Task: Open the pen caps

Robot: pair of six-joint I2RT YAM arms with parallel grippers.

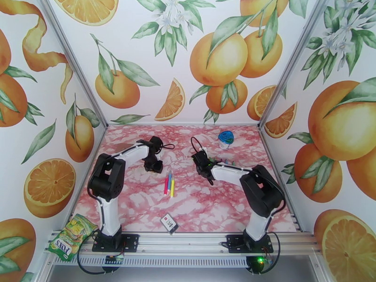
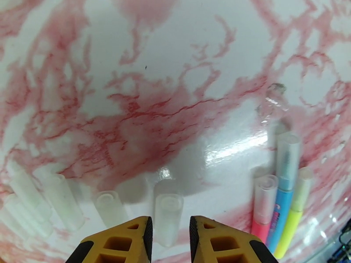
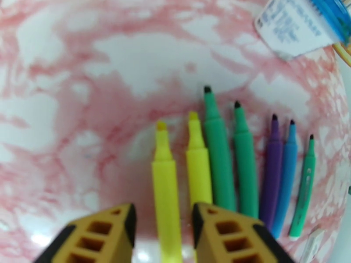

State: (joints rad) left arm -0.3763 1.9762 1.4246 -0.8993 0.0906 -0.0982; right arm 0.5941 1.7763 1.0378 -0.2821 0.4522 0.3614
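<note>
My left gripper (image 2: 171, 229) hangs low over the table, open, its jaws a little apart on either side of a clear pen cap (image 2: 169, 213) that rests on the table. Several more loose clear caps (image 2: 66, 200) lie to its left. To its right lie three capped pens: pink (image 2: 262, 207), blue (image 2: 285, 189) and yellow (image 2: 296, 207). My right gripper (image 3: 163, 224) is open over an uncapped yellow pen (image 3: 166, 189), with a gap on both sides. Beside that pen lie another yellow pen (image 3: 198, 172), two green (image 3: 219, 163), a purple (image 3: 272, 172), a blue (image 3: 286, 176) and a thin green pen (image 3: 305, 185), all with bare tips.
A blue-lidded clear container (image 1: 226, 138) stands at the back right. A small card (image 1: 169, 223) lies near the front edge. A candy bag (image 1: 70, 236) sits by the left arm's base. The three capped pens (image 1: 169, 184) lie between the arms.
</note>
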